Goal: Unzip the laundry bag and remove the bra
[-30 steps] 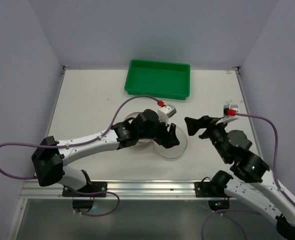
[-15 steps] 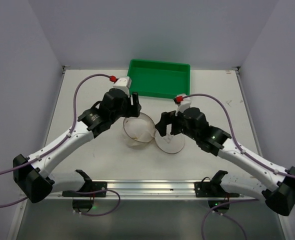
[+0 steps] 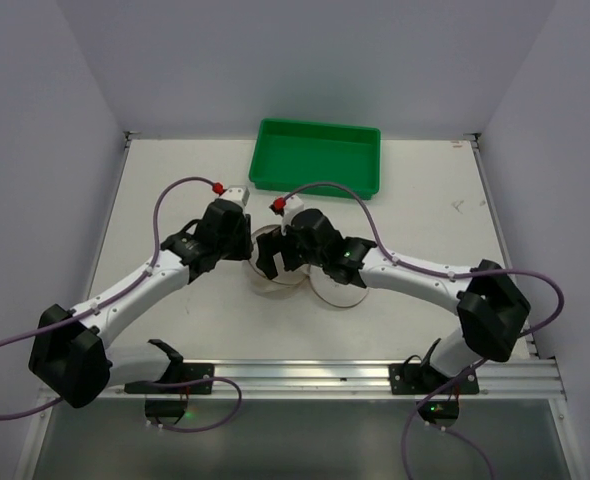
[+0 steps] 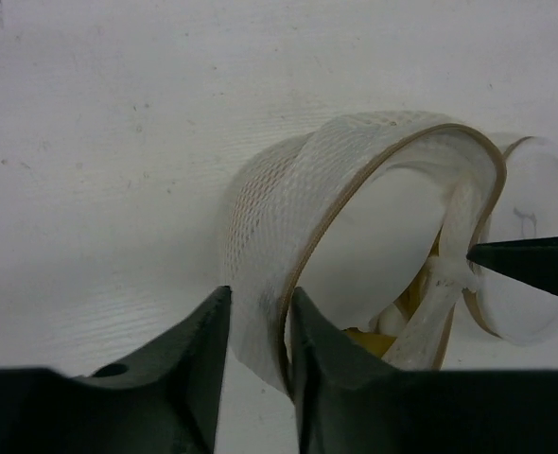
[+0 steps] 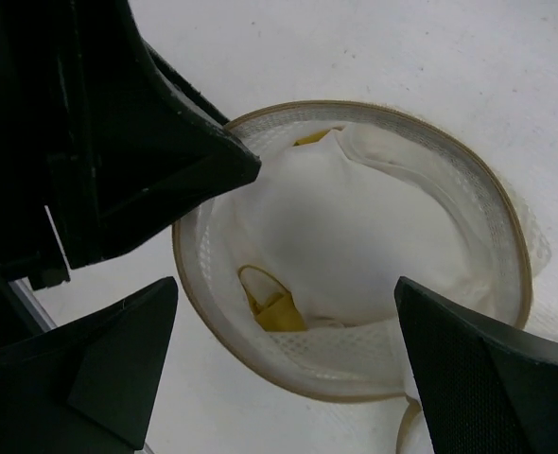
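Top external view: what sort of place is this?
Probably a lab robot test cell rather than a home: a white table boxed in by plain pale walls, with a metal mounting rail along its near edge.

A matte white tabletop [image 3: 175, 180], faintly scuffed, sits between plain pale lavender-grey walls [image 3: 305, 60] at the back and both sides. A silver metal rail [image 3: 295, 375] runs along its near edge. The light is soft and even.

laundry bag [image 5: 492, 222] mouth open beneath right gripper [image 5: 284, 284]
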`<state>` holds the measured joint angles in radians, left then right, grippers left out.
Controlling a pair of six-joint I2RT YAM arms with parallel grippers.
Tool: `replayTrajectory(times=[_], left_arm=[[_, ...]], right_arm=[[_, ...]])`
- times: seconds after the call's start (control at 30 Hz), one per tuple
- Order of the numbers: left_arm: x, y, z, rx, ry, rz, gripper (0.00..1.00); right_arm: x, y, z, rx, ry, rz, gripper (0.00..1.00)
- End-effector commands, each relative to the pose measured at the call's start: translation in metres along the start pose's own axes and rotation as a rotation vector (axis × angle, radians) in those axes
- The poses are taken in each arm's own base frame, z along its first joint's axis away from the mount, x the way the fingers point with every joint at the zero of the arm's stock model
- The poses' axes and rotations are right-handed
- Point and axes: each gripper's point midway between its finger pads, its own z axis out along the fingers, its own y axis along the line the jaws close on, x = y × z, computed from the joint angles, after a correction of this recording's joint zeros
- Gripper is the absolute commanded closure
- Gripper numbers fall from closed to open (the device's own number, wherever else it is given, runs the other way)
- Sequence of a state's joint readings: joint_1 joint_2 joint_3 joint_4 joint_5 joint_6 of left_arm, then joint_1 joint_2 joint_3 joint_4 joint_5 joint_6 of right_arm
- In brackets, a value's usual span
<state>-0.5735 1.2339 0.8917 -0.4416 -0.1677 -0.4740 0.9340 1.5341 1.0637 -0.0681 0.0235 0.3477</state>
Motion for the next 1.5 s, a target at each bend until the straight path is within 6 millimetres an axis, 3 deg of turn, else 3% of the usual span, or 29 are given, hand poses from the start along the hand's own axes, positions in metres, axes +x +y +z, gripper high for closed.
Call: replayTrajectory(times=[0.0,0.07,0.17,0.43,0.5,0.6,0.63,0.7,0.73,0.83,0.93,0.97,1.07,1.2,1.27,1.47], left_arm=[[0.003,-0.005,0.001,0.051,-0.012,-0.023,0.72],[0.01,-0.01,0.001,0.087,-0.003,-0.044,0.83],[0.016,-0.012,0.001,0.106,0.004,-0.064,0.92],[0.023,-0.017,0.0,0.149,0.009,-0.083,0.97],[0.023,-0.018,0.0,0.153,0.011,-0.088,0.97],[0.023,-0.018,-0.002,0.154,0.007,-0.093,0.97],[0.022,-0.016,-0.001,0.14,0.002,-0.094,0.97],[0.023,-0.013,-0.002,0.124,0.004,-0.096,0.97],[0.022,-0.011,-0.002,0.115,0.001,-0.099,0.97],[0.019,-0.011,-0.003,0.108,-0.001,-0.108,0.98],[0.014,-0.01,-0.002,0.095,-0.008,-0.112,0.98],[0.011,-0.009,-0.002,0.085,-0.011,-0.112,0.98],[0.007,-0.009,0.0,0.081,-0.013,-0.111,0.98],[0.011,-0.018,0.005,0.128,0.015,-0.117,0.98],[0.011,-0.027,0.006,0.172,0.021,-0.128,0.99],[0.014,-0.041,-0.003,0.265,0.022,-0.142,1.0]], right_arm=[[-0.036,0.007,0.016,-0.009,-0.136,-0.033,0.01],[-0.033,0.002,0.03,0.018,-0.126,-0.044,0.01],[-0.019,-0.012,0.045,0.091,-0.086,-0.053,0.01],[0.034,-0.039,0.068,0.199,0.085,-0.081,0.01],[0.044,-0.043,0.07,0.206,0.107,-0.087,0.06],[0.05,-0.044,0.068,0.197,0.12,-0.091,0.33],[0.046,-0.041,0.064,0.186,0.108,-0.091,0.52],[0.045,-0.038,0.058,0.165,0.104,-0.099,0.66],[0.043,-0.036,0.054,0.155,0.098,-0.104,0.79],[0.029,-0.024,0.034,0.093,0.064,-0.117,0.99],[0.014,-0.012,0.006,0.037,0.018,-0.123,1.0],[0.001,-0.005,-0.009,0.01,-0.024,-0.124,1.0],[-0.006,0.004,-0.032,-0.046,-0.057,-0.139,1.0],[-0.055,0.028,-0.081,-0.134,-0.219,-0.116,1.0],[-0.079,0.03,-0.094,-0.133,-0.302,-0.096,1.0],[-0.149,0.014,-0.122,-0.117,-0.56,0.046,1.0]])
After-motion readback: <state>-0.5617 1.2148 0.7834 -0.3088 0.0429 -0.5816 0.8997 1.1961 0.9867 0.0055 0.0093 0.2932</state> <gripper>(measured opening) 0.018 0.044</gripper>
